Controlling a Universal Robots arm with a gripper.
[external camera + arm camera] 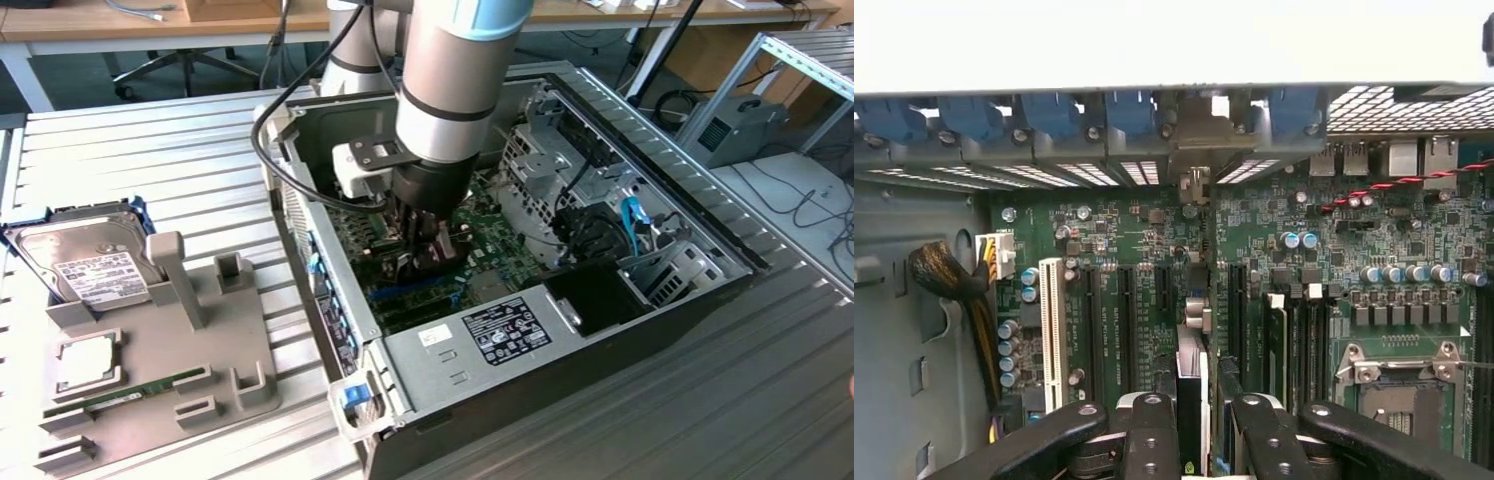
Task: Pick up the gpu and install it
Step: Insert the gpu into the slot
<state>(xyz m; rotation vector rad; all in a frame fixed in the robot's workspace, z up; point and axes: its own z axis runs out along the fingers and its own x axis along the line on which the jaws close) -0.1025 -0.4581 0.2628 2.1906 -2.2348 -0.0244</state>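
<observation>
The claw (430, 243) is down inside the open PC case (694, 215), just above the motherboard (1154, 250). In the wrist view its 2 fingers (1154, 440) are clamped on the gpu (1191, 385), which shows edge-on as a thin pale card held upright between them. The card's long axis runs straight ahead of the claw, toward 12 o'clock in that view, in line with the black expansion slots (1126, 320) and pointing at the rear bracket openings (1084, 172) of the case. The card hangs directly over the slot area, between the white slot (1052, 320) at 9 o'clock and the CPU socket (1399, 385) at 3 o'clock. Whether its edge already touches a slot cannot be told.

In the exterior view the case also holds drive cages and cables. At 9 o'clock from the case, on the surface (160, 160), a grey holder (160, 370) carries a hard drive (83, 265), a CPU (87, 362) and a RAM stick (134, 392).
</observation>
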